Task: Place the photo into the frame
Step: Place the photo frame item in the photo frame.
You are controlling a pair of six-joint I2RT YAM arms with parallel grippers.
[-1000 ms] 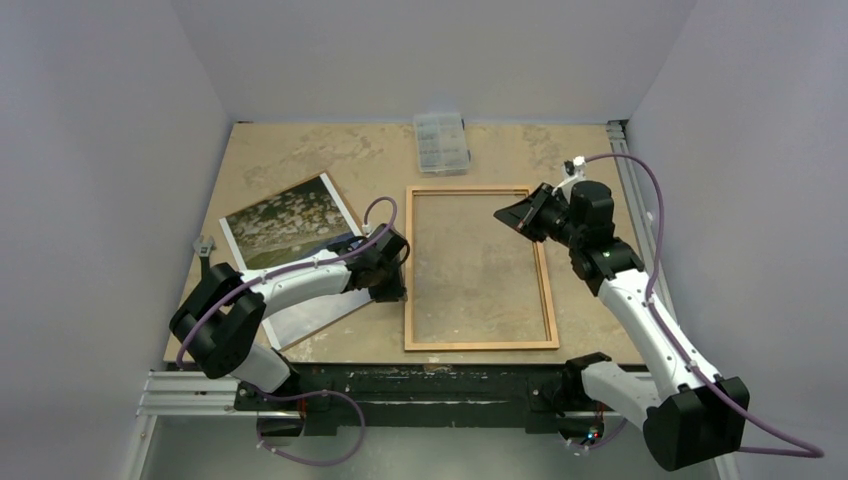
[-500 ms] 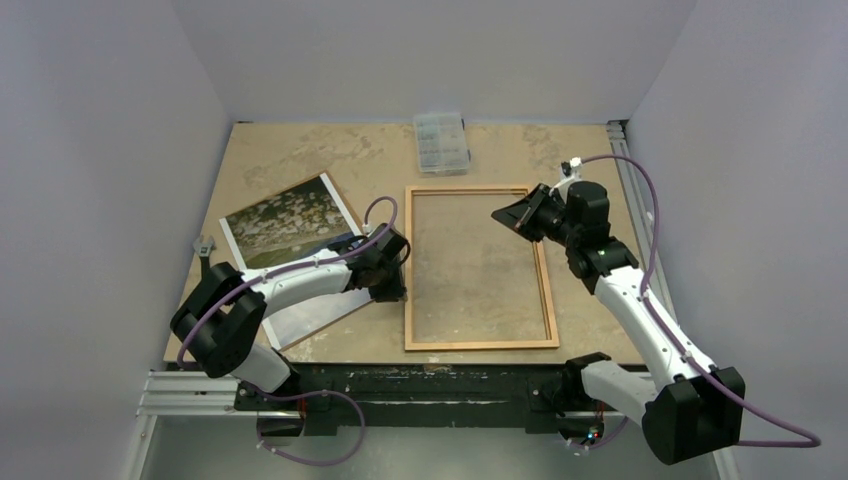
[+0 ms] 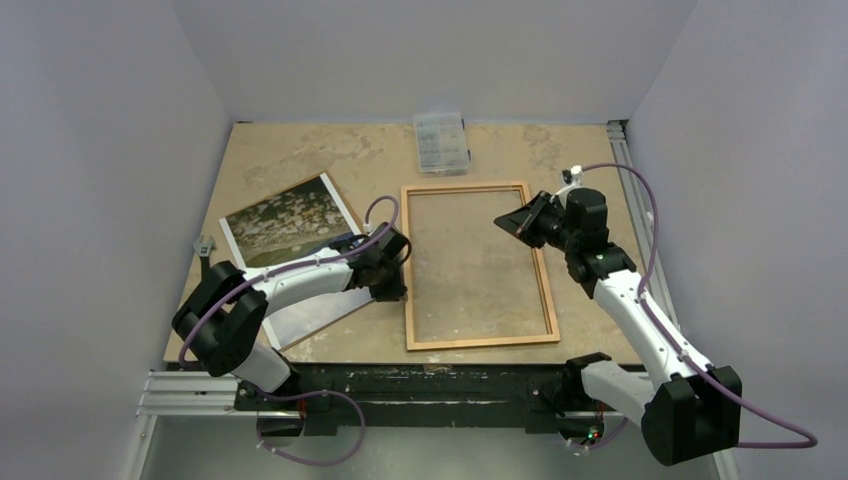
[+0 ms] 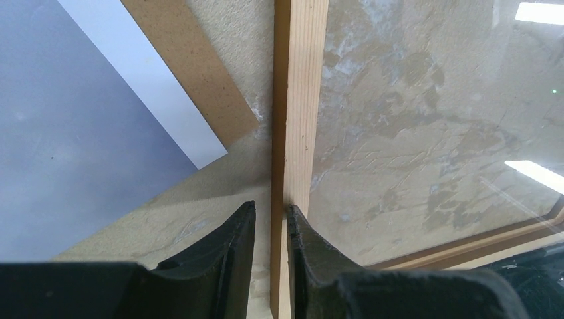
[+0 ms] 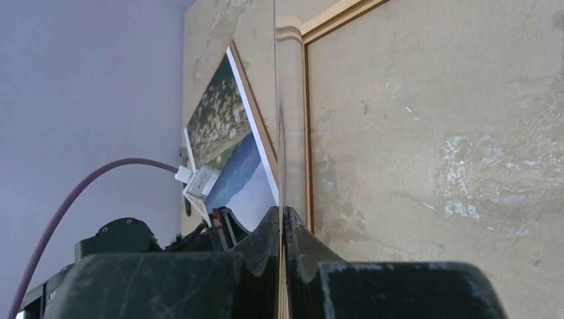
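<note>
The frame (image 3: 548, 290) lies in the middle of the table, an orange-brown wooden rectangle with a clear pane (image 4: 425, 119). My left gripper (image 3: 397, 293) is slightly open around its left rail (image 4: 302, 100), one finger on each side of the rail's outer edge (image 4: 271, 209). My right gripper (image 3: 503, 217) hangs over the frame's upper right part. In the right wrist view it (image 5: 281, 211) is shut on the thin clear edge of the pane (image 5: 276, 100), seen edge-on. The photo (image 3: 285, 225) lies face up to the left of the frame, partly under my left arm.
A plain brown backing board (image 4: 193, 66) lies under the photo and sticks out past its white border. A small clear compartment box (image 3: 441, 142) stands at the back, just beyond the frame. Grey walls close the table in on the left, back and right.
The frame has turned slightly, with its far left corner shifted to the left. The right arm has come down a little towards the frame. The left gripper has stayed on the rail.
</note>
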